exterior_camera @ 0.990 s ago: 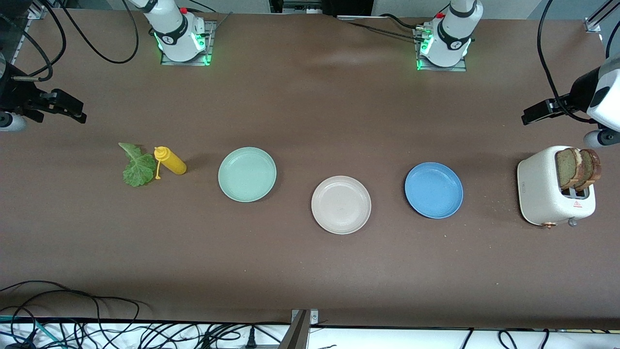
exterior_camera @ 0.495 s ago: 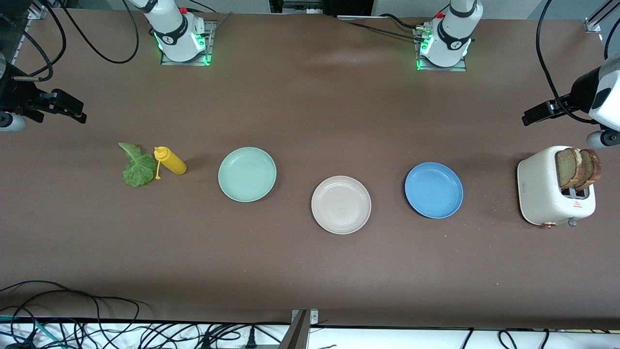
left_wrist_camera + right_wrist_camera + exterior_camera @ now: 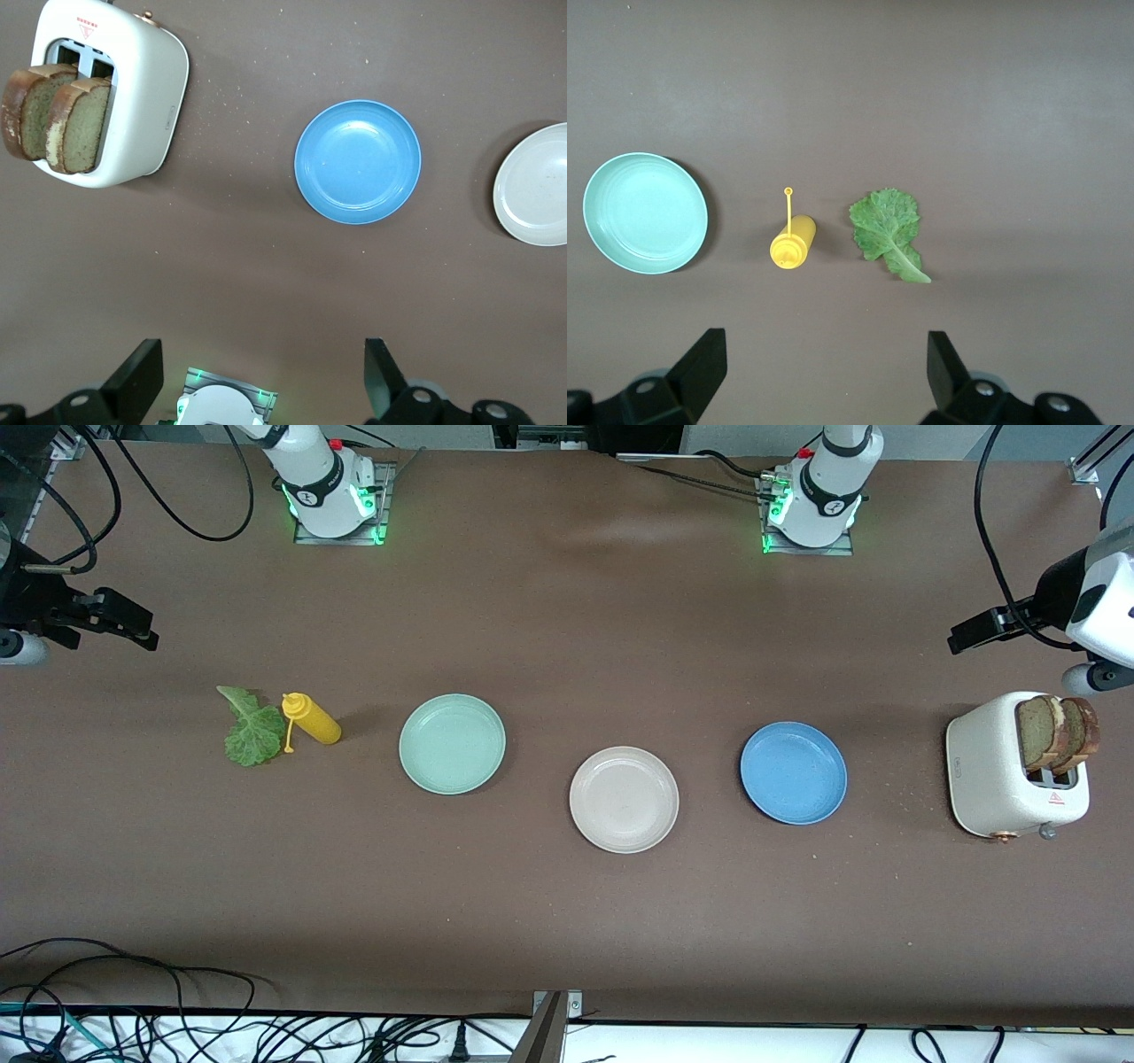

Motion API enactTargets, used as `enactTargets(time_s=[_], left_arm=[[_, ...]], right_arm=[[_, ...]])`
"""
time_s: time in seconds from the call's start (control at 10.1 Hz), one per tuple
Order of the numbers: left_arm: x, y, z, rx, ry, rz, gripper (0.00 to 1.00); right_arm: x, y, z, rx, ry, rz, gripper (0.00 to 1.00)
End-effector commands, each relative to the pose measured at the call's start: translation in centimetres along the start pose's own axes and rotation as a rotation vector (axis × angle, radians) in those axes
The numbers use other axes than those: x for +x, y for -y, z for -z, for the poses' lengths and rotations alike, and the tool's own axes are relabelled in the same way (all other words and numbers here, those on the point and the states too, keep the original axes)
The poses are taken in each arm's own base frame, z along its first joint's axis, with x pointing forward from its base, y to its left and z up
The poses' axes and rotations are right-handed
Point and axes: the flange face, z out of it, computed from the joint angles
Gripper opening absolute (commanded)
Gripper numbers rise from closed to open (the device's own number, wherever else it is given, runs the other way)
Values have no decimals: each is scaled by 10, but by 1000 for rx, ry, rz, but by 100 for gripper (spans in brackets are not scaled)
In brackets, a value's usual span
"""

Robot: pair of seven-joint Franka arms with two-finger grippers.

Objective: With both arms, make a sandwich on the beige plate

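Note:
The beige plate (image 3: pixel 624 799) lies bare at the table's middle; its edge shows in the left wrist view (image 3: pixel 536 184). Two bread slices (image 3: pixel 1057 732) stand in a white toaster (image 3: pixel 1001 775) at the left arm's end, also in the left wrist view (image 3: pixel 55 115). A green lettuce leaf (image 3: pixel 248 726) lies at the right arm's end, also in the right wrist view (image 3: pixel 888 227). My left gripper (image 3: pixel 263 382) (image 3: pixel 979 631) is open and empty, high over the table beside the toaster. My right gripper (image 3: pixel 824 372) (image 3: pixel 111 622) is open and empty, high over the table's end near the lettuce.
A yellow squeeze bottle (image 3: pixel 310 718) lies beside the lettuce. A mint-green plate (image 3: pixel 452 743) and a blue plate (image 3: pixel 793 771) flank the beige plate. Cables hang along the table's near edge.
The left gripper has shifted slightly toward the arm bases and the table's middle. The right arm has not moved.

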Motion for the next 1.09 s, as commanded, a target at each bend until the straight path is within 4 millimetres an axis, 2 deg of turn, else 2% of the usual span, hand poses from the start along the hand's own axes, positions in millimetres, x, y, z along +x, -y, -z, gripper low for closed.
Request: enactTargets(time_s=[0.0,0.99], left_arm=[[-4,-5,5,35,-15,-12,100],[1,-3,0,35,-6,-5,100]], right_arm=[[-2,1,7,-2,-8,-6,100],[-3,1,8,-1,-5,-6,100]])
